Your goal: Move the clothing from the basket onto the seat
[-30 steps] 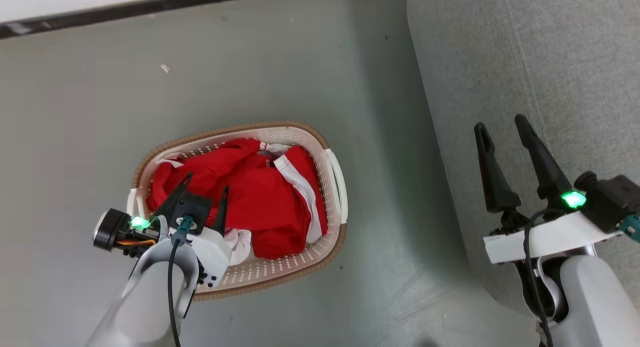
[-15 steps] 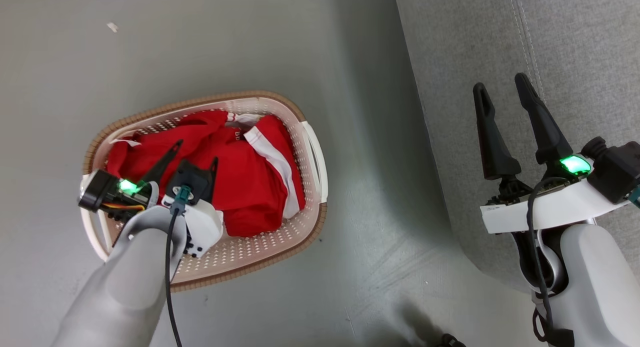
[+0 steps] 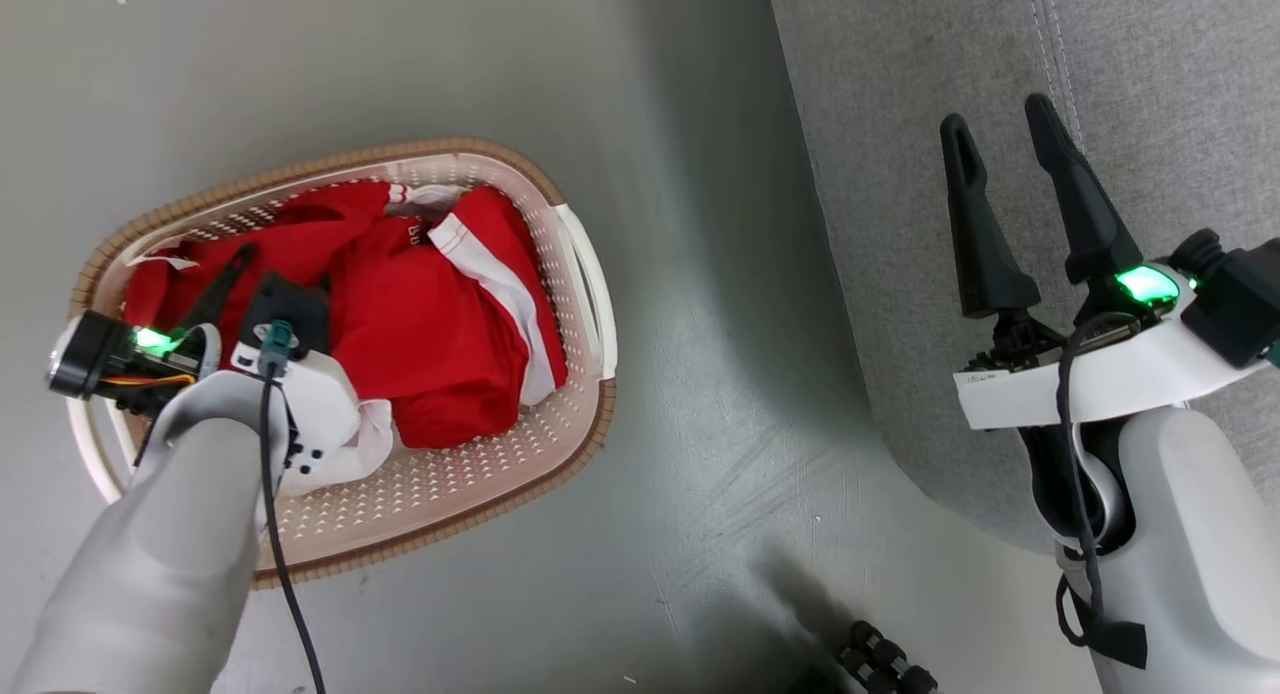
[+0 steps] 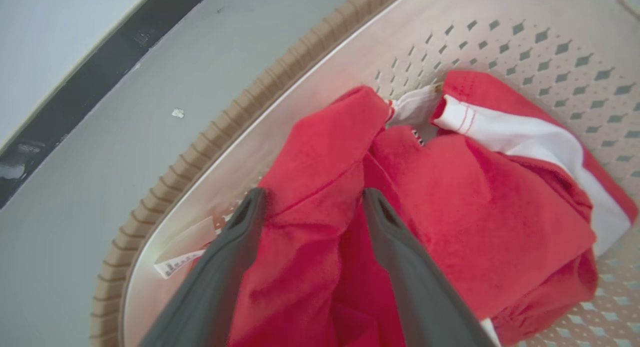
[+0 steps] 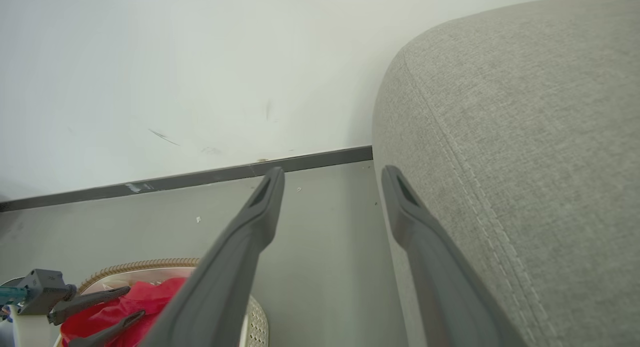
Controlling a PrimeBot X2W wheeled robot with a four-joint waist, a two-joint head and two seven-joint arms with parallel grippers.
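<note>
Straddling bright red clothing (image 4: 475, 202) in the cream perforated basket (image 3: 470, 479), the left gripper (image 4: 314, 199) stands open. Far right, the right gripper (image 3: 997, 116) is also open beside the grey fabric seat (image 3: 1150, 74).

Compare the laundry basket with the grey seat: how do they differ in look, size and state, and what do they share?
The basket is cream perforated plastic with a brown rim; the seat is grey stitched fabric. The basket holds the red clothing; the seat's visible part carries none. The basket fits within the head view; the seat runs past the frame and looks far larger. Both have rounded corners.
</note>
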